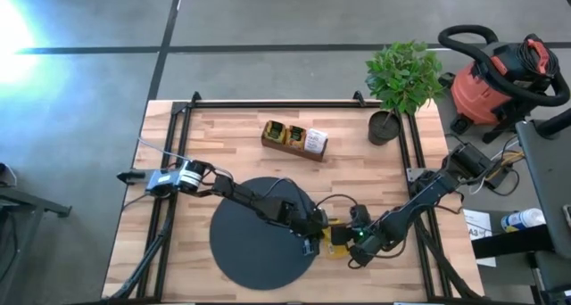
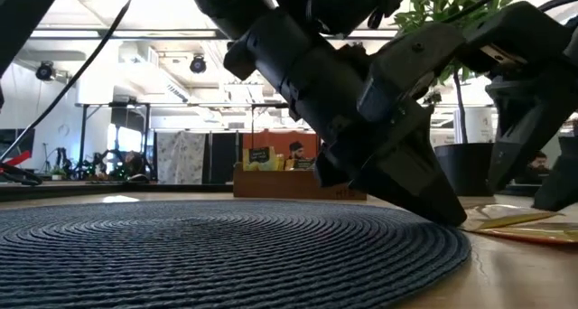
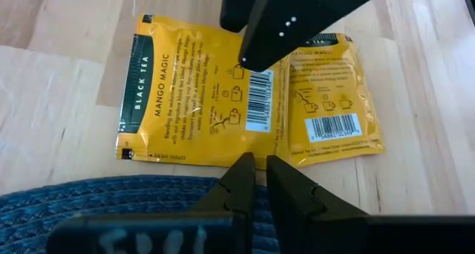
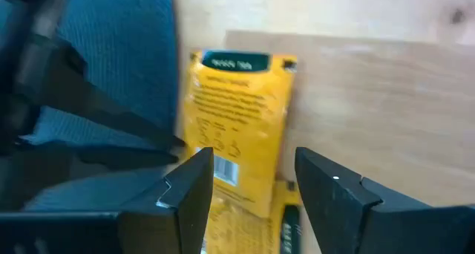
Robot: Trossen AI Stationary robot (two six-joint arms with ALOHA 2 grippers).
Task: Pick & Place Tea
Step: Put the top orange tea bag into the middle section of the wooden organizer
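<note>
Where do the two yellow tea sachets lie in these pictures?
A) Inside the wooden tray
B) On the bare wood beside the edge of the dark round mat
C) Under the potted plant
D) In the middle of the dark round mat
B: the yellow tea sachets lie flat on the table, just off the edge of the dark round mat.

Yellow tea sachet (image 3: 200,90) reads "BLACK TEA, MANGO MAGIC".

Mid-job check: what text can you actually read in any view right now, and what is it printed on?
"BLACK TEA" on the dark-green side band of the nearer yellow sachet.
"MANGO MAGIC" on that sachet's yellow face.
Its small print and barcode digits: too small to read.
Second yellow sachet: barcode and pictograms, unreadable.
Sachets in the wooden tray: unreadable.
</note>
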